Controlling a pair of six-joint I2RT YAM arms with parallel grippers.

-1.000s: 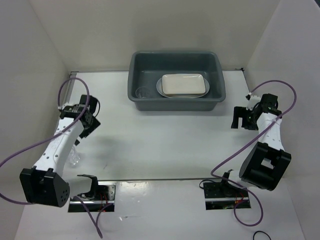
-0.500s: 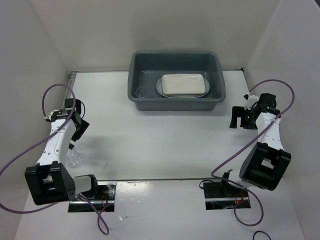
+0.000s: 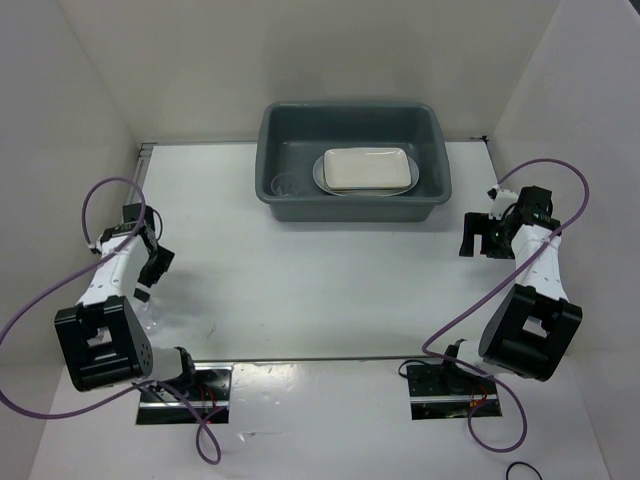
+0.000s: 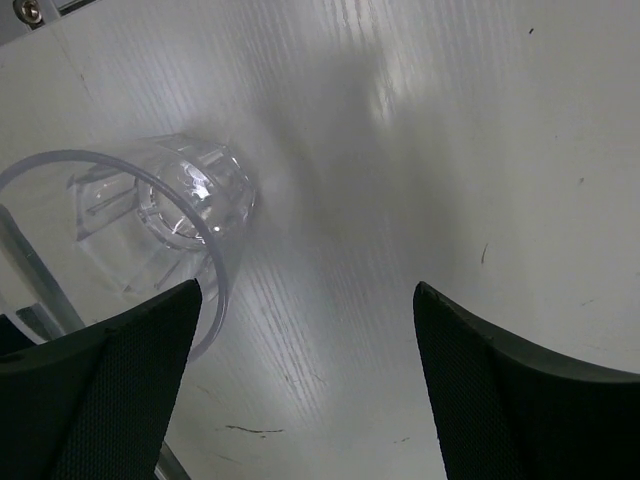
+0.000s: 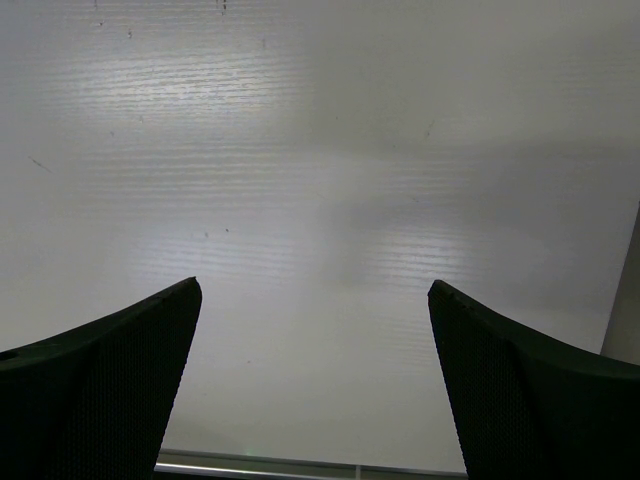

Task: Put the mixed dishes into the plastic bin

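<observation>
Glass cup [image 4: 150, 230] sits just beside the down-pointing left hand [image 4: 307, 292] (spread wide).

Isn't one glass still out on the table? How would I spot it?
Start at the dark grey bin at the table's far edge, then come to the near left side, where the left gripper hangs over the white table. The clear glass cup sits just beside its open jaws, the only dish outside the bin; a second cup is inside, next to the plates.
</observation>
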